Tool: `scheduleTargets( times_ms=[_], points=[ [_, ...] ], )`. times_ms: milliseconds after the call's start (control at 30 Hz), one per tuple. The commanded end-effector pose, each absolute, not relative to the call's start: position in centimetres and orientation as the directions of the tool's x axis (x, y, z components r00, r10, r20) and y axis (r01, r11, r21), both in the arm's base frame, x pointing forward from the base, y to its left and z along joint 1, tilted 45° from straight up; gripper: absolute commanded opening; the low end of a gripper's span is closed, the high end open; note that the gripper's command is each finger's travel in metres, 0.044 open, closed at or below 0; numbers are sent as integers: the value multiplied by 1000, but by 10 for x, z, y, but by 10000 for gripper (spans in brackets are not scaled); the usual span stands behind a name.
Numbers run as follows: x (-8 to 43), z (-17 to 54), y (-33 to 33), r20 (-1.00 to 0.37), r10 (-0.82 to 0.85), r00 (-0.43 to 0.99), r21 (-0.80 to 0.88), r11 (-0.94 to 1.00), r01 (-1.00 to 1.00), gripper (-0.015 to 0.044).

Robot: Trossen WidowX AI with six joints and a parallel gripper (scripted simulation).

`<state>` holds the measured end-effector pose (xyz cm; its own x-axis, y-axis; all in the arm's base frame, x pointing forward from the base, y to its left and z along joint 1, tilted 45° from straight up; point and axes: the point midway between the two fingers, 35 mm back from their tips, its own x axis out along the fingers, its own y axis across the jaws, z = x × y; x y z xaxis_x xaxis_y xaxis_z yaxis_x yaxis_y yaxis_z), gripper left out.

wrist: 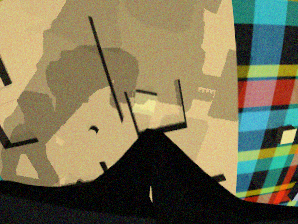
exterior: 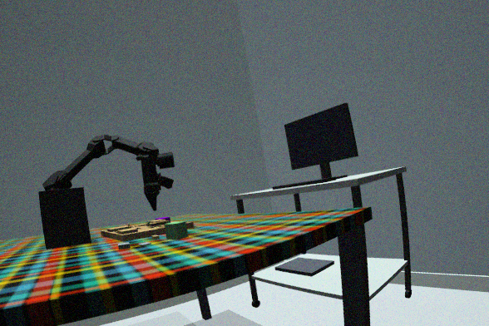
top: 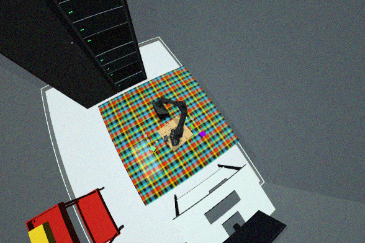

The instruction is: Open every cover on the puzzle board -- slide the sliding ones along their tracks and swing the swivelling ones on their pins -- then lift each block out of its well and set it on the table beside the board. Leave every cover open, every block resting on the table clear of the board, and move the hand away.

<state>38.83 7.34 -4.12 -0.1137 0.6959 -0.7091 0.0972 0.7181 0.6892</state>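
The tan puzzle board (top: 174, 121) (exterior: 114, 236) (wrist: 220, 47) lies on the checked table. My gripper (exterior: 154, 208) (wrist: 152, 136) is shut and empty, its tips above the board. In the wrist view the tips hide part of a dark-edged outline with a pale patch inside; whether it is a well or a cover is unclear. A pale green block (top: 153, 149) (exterior: 176, 230) rests on the table beside the board. A purple block (top: 202, 134) (exterior: 163, 219) and a bright green piece (top: 192, 126) lie off the opposite side. The arm hides part of the board.
A small cream piece (top: 156, 142) (exterior: 155, 237) (wrist: 288, 136) lies on the table near the board's edge. A small whitish piece (top: 145, 136) (exterior: 124, 245) lies farther out. The arm's black base (exterior: 65, 218) stands behind the board. A trolley with a monitor (exterior: 322, 136) stands beyond the table.
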Motion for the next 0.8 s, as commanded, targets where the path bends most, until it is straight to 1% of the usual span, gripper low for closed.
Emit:
scheduleTargets(
  times_ms=[0,100,200,333,433,533,700,767],
  points=[
    [386,-41,78,-706,699,-117,686,715,132,0],
    [385,-45,81,-706,699,-117,655,706,267,0],
    [384,-50,86,-706,699,-116,566,655,500,0],
    [382,-58,94,-706,699,-117,374,507,777,0],
    [381,-64,100,-705,699,-117,194,349,917,0],
    [379,-69,106,-705,700,-117,2,166,986,0],
    [377,-74,111,-704,700,-117,-143,22,990,0],
    [377,-74,111,-704,700,-117,-163,1,987,0]
  ],
)
